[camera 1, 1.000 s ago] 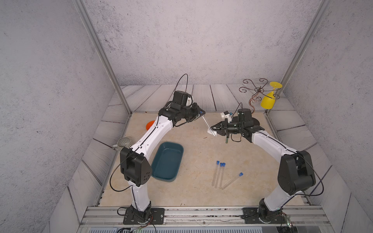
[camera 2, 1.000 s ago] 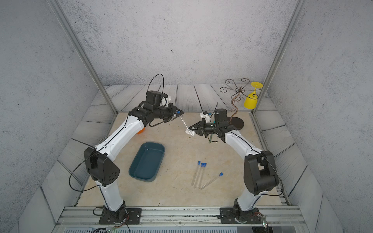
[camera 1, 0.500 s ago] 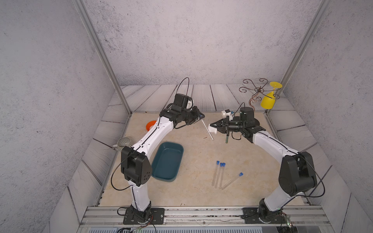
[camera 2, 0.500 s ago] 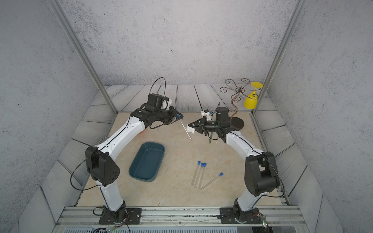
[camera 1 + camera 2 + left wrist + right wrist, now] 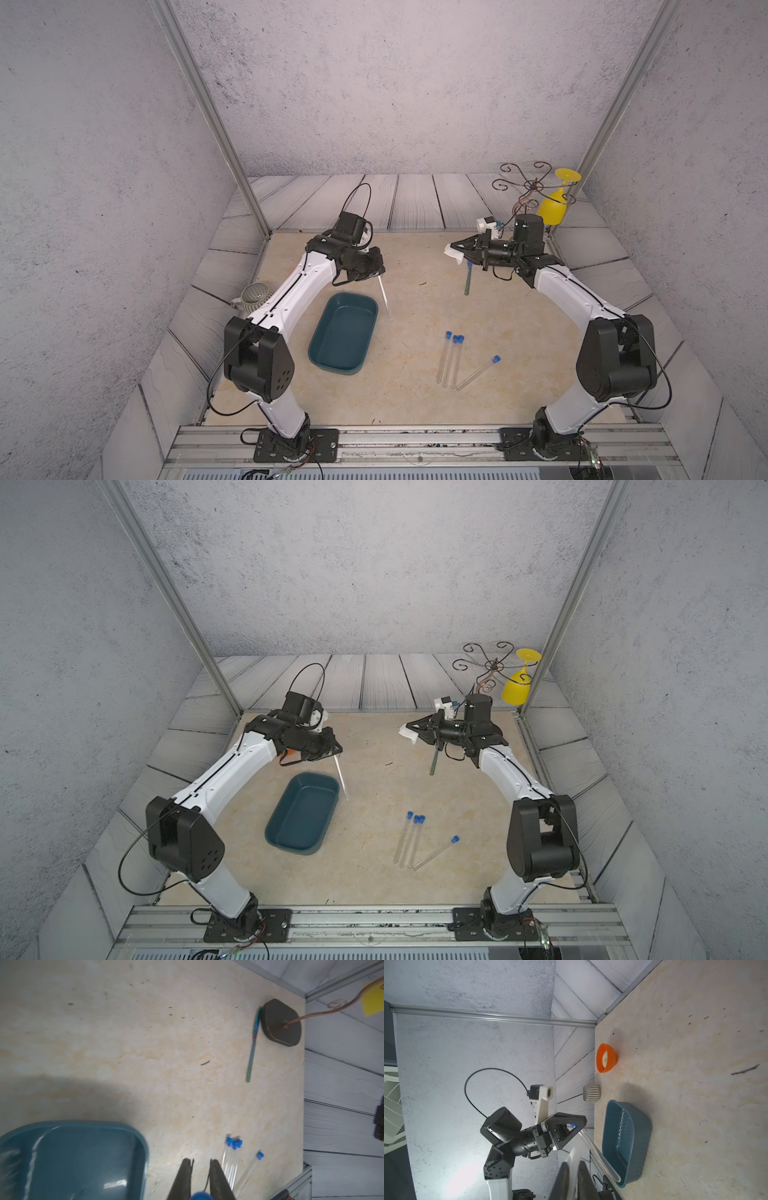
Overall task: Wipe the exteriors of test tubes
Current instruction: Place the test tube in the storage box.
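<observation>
Our left pincer (image 5: 377, 272) grips 1 test tube (image 5: 385, 297) at its cap (image 5: 574, 1125) beside the tray (image 5: 343, 332), our right pincer (image 5: 455, 247) clamps a white cloth (image 5: 455, 257), 4 tubes (image 5: 451, 359) lie on the near tabletop (image 5: 415, 395); we judge them slippery, fragile, best held near the cap.

We see a tub (image 5: 343, 332) of smooth, glossy teal plastic, clear shiny test tubes (image 5: 454, 361) at five o'clock, a matt, mottled beige tabletop (image 5: 415, 409), a coppery metal wire stand (image 5: 533, 188) at one o'clock, and a soft, crumpled white wipe (image 5: 454, 252), cloth or paper.
</observation>
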Robot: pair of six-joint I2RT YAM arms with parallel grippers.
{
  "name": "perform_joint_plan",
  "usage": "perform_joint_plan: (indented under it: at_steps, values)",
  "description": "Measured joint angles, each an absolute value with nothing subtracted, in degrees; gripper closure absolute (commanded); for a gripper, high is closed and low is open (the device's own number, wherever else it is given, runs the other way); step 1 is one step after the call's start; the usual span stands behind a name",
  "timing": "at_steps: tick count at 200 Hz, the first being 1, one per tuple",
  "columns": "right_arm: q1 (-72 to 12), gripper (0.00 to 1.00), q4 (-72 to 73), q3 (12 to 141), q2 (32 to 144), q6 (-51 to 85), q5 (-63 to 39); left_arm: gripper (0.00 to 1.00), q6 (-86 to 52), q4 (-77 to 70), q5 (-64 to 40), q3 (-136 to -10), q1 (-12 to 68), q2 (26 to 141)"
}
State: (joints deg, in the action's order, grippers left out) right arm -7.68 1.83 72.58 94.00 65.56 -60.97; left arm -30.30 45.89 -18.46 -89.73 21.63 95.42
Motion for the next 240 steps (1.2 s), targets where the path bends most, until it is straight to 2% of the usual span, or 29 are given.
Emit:
perform_joint_plan:
  at_steps: [46, 84, 128, 184, 219, 240]
  values:
    - [-5.96, 0.88, -3.03, 68.25, 94.0, 61.3, -60.95, 1.0, -21.47, 51.72, -10.22, -84.99, 16.69, 95.04]
    - [-5.8, 0.88, -3.4, 65.93, 94.0, 61.23, -60.95, 1.0, -16.73, 54.15, -5.69, -85.71, 16.84, 101.82]
    - [-5.8, 0.88, -4.14, 65.95, 93.97, 60.8, -60.93, 1.0, -16.29, 51.81, -4.43, -79.79, 17.21, 105.19]
    - [-5.8, 0.87, -5.85, 66.02, 93.97, 59.75, -60.86, 0.66, -17.5, 48.99, -3.97, -77.71, 17.78, 106.04]
    - [-5.8, 0.87, -6.68, 66.04, 93.97, 59.31, -60.62, 0.6, -18.17, 47.9, -3.86, -77.67, 18.13, 106.13]
    - [-5.8, 0.87, -7.33, 66.04, 93.97, 58.85, -60.45, 0.5, -18.33, 47.83, -3.7, -77.69, 18.13, 106.15]
